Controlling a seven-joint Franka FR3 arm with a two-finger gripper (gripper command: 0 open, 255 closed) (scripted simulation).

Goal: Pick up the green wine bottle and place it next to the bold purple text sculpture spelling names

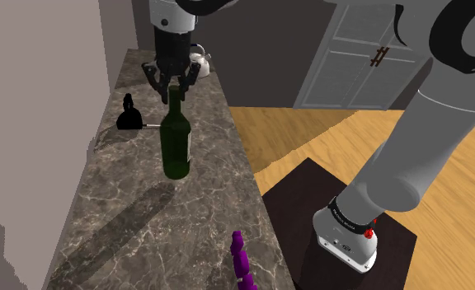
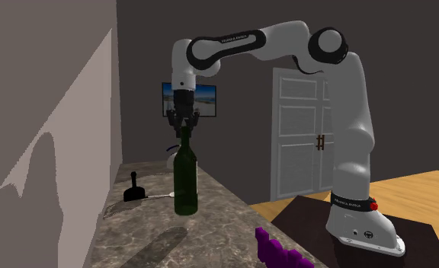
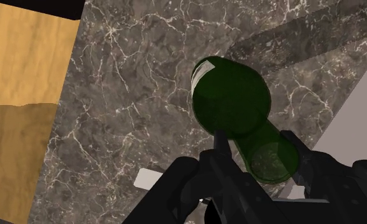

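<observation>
A dark green wine bottle [image 1: 176,144] stands upright over the marble counter [image 1: 120,214]. My gripper [image 1: 175,82] comes down from above and is shut on the top of its neck. In the second exterior view the bottle [image 2: 185,183] hangs from the gripper [image 2: 185,128], and its shadow falls apart from its base, so it seems slightly lifted. In the wrist view the fingers [image 3: 222,149] clasp the neck of the bottle [image 3: 230,102] at the gripper [image 3: 265,159]. The purple text sculpture [image 1: 242,262] stands at the counter's near end, also visible in the second exterior view [image 2: 275,251].
A small black figure with a thin handle [image 1: 129,115] sits on the counter beside the wall, just past the bottle. A white pot [image 1: 199,61] stands at the far end. The counter edge drops to a wooden floor [image 1: 310,140]; the arm's base [image 1: 347,235] stands there.
</observation>
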